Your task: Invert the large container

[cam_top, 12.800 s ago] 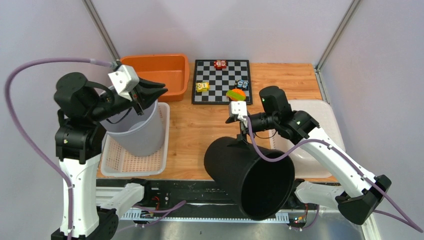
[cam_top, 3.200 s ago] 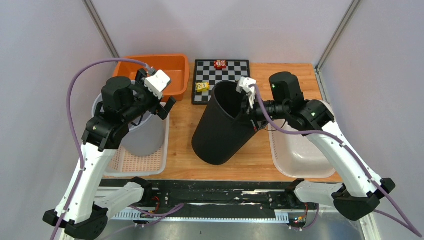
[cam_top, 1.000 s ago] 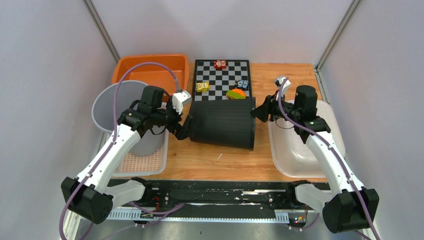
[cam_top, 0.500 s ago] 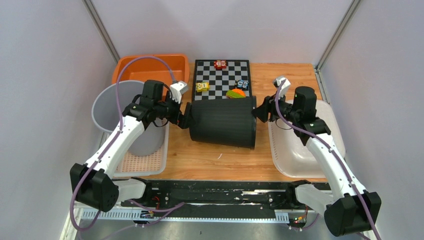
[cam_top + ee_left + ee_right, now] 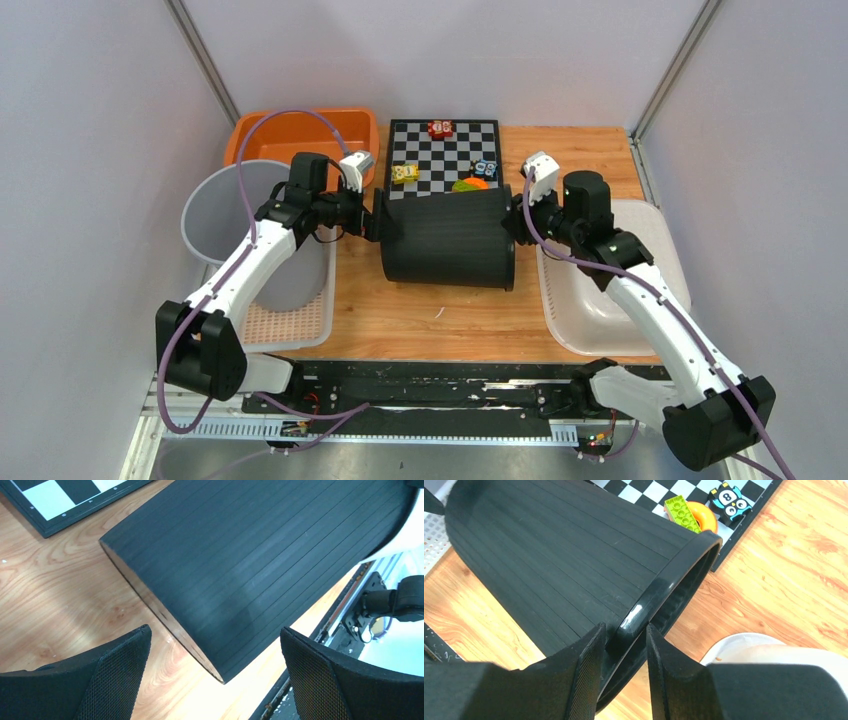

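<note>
The large container (image 5: 445, 240) is a black ribbed bin lying on its side on the wooden table, base to the left and open mouth to the right. My left gripper (image 5: 372, 222) is open at the base end. In the left wrist view its fingers (image 5: 115, 670) stand wide apart, with the container's base edge (image 5: 165, 615) between them and untouched. My right gripper (image 5: 513, 222) is at the mouth. In the right wrist view it (image 5: 625, 628) is closing on the glossy rim (image 5: 659, 587), one finger outside the wall and one inside.
A grey bin (image 5: 230, 215) stands in a white perforated basket (image 5: 270, 325) at the left, with an orange tub (image 5: 330, 135) behind it. The chessboard (image 5: 440, 150) with small toys lies just behind the container. A white basin (image 5: 600, 300) sits at the right.
My right gripper moved in onto the container's rim and its jaws narrowed around it. My left gripper came down to the base end and opened. The container moved back onto the table.
</note>
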{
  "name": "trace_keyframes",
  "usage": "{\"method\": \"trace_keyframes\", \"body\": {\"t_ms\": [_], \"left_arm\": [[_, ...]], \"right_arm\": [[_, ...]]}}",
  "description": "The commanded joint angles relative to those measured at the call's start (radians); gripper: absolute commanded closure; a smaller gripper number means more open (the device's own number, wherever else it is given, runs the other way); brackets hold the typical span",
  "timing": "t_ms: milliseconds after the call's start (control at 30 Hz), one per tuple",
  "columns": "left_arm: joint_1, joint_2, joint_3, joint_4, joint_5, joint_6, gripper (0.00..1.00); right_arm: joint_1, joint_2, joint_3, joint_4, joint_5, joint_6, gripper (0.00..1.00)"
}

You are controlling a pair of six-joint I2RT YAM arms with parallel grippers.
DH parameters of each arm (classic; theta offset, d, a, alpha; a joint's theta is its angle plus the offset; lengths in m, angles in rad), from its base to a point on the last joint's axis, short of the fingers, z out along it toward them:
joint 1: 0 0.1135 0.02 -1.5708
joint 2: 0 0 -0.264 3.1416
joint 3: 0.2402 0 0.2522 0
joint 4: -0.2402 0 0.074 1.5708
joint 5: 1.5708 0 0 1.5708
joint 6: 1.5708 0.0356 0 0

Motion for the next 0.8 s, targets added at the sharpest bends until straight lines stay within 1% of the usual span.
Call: {"method": "trace_keyframes", "body": {"t_ms": [0,167,267,567,767], "left_arm": [[0.01,0.013,-0.025,0.036,0.072,-0.041,0.0],[0.01,0.013,-0.034,0.044,0.118,-0.06,0.0],[0.01,0.013,-0.041,0.043,0.147,-0.07,0.0],[0.01,-0.016,-0.084,0.065,0.25,-0.099,0.0],[0.01,-0.044,-0.103,0.093,0.31,-0.123,0.0]], "right_arm": [[0.029,0.014,0.037,-0.067,0.062,-0.018,0.63],[0.035,0.027,0.05,-0.083,0.068,-0.011,0.65],[0.04,0.034,0.061,-0.093,0.071,-0.009,0.67],[0.047,0.052,0.091,-0.114,0.066,0.0,0.8],[0.046,0.057,0.123,-0.125,0.009,0.024,0.87]]}}
